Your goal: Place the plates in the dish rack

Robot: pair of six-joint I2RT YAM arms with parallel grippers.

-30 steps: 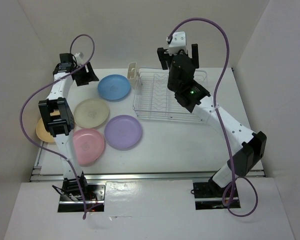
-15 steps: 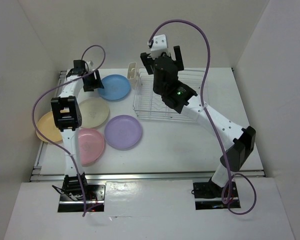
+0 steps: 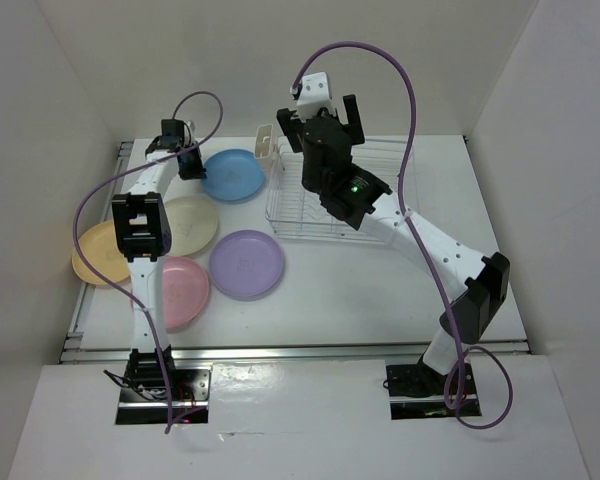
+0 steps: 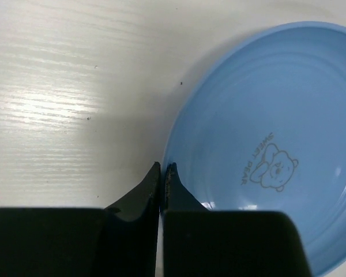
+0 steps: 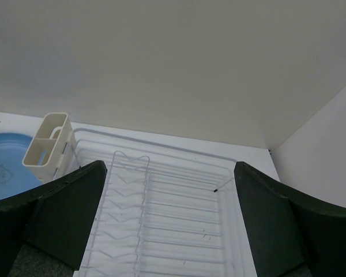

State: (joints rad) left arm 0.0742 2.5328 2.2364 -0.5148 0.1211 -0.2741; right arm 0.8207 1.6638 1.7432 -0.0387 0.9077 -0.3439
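Observation:
Five plates lie on the table left of the dish rack (image 3: 288, 212): blue (image 3: 232, 176), cream (image 3: 190, 224), yellow-orange (image 3: 92, 256), pink (image 3: 182, 290) and purple (image 3: 246, 264). My left gripper (image 3: 189, 161) is at the blue plate's left rim. In the left wrist view its jaws (image 4: 166, 168) are shut on the rim of the blue plate (image 4: 265, 115), one finger outside and one over the dish. My right gripper (image 3: 321, 117) hangs open above the rack's left part. Nothing is between its fingers (image 5: 63, 202), and the bare wire rack (image 5: 179, 219) lies below.
A cream cutlery cup (image 3: 265, 143) stands at the rack's left end, close to the blue plate, and shows in the right wrist view (image 5: 46, 141). White walls enclose the table on the left, back and right. The left arm's links pass over the cream and pink plates.
My left gripper has moved right to the blue plate's rim and gone from open to shut on it. The right arm swung left over the rack, then nearly stopped.

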